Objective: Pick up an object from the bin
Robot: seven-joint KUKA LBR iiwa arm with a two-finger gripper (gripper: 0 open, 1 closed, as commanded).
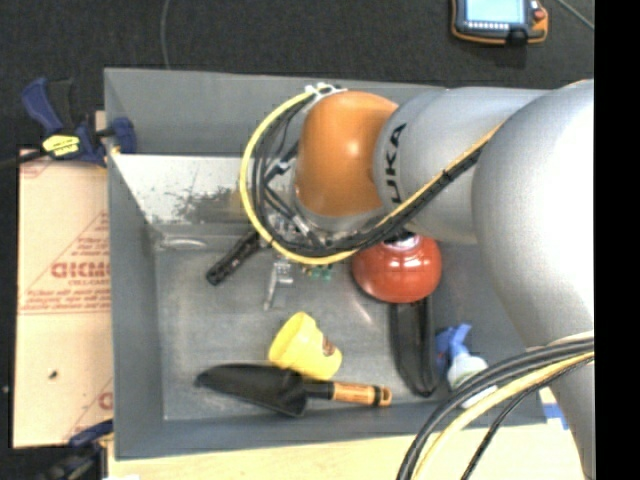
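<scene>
**Item 1.** My gripper [278, 268] sat low over the far half of the grey bin [135, 298], left of centre. It was mostly hidden under my orange wrist cover [340, 153] and the loop of cables [255, 183]. I could not tell whether it was open or closed, or whether it had hold of anything.

**Item 2.** Black bar-shaped piece [230, 258], slanted on the floor just left of my gripper. Its upper end ran in under the cables. I could not tell whether it was loose or part of me.

**Item 3.** Red round thing [400, 273], glossy, just right of my gripper. Its top was cut off by my arm.

**Item 4.** Yellow lumpy thing [303, 346], nearer the front and apart from my gripper. Its kind was unclear.

**Item 5.** Black scoop with orange handle [290, 390], flat along the front wall, just beside the yellow thing.

**Item 6.** Black loop [410, 353], right of the yellow thing. Its upper end was hidden behind the red one.

**Item 7.** Blue-and-white thing [455, 353], far right, partly covered by my arm. Its kind was unclear.
</scene>
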